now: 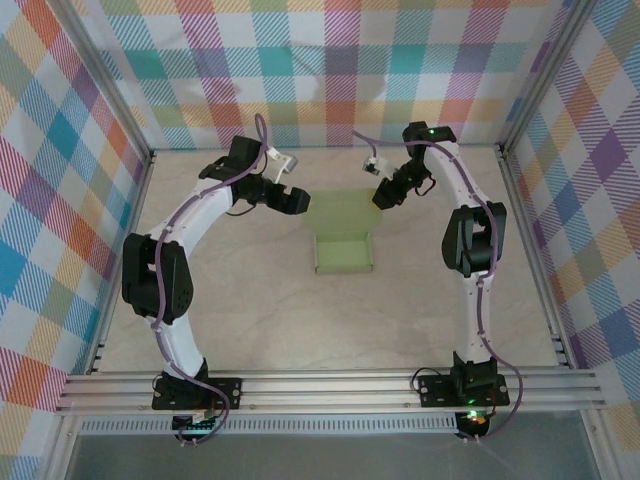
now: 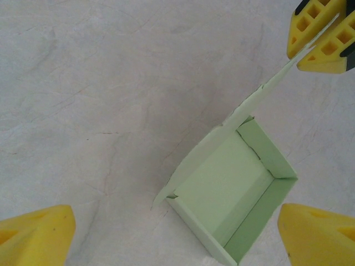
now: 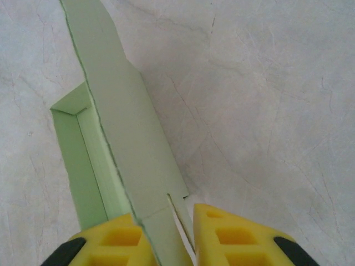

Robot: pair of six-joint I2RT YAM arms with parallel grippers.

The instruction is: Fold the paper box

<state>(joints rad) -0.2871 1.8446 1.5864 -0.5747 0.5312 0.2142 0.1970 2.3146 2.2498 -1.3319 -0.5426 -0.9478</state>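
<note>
Paper box (image 1: 343, 252) sits open at frame centre in the top view, lid flap (image 1: 345, 213) running left-right along its upper edge; right gripper (image 1: 383, 193) is closing on the flap's right end, left gripper (image 1: 288, 200) gapes empty just off the left end

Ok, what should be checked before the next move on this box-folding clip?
1. Right gripper pinching the lid flap: not yet, still closing at its end.
2. Left gripper open and apart from the paper box: ok.
3. Side walls upright: ok.
4. Lid folded shut: not ok, the flap stands raised.
5. Base flat on the table: ok.
</note>
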